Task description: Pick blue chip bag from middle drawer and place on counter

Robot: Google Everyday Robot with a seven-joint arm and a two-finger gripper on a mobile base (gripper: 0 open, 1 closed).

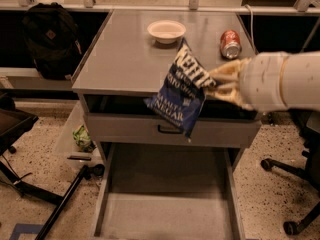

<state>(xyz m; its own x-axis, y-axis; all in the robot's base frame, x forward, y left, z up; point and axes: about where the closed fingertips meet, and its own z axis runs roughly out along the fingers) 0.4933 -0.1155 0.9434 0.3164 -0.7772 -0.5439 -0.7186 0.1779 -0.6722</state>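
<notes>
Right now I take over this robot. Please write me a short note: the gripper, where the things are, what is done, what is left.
Gripper: shut on the top corner of the blue chip bag, at the right, level with the counter's front edge.
Bag: in the air, hanging in front of the counter edge and the drawer front below it, not resting on anything.
Middle drawer: pulled open, floor bare.
Counter: holds a white bowl and a red can at the back.
Done: bag is out of the drawer.
Left: carry it over the counter, set it down, release.
</notes>
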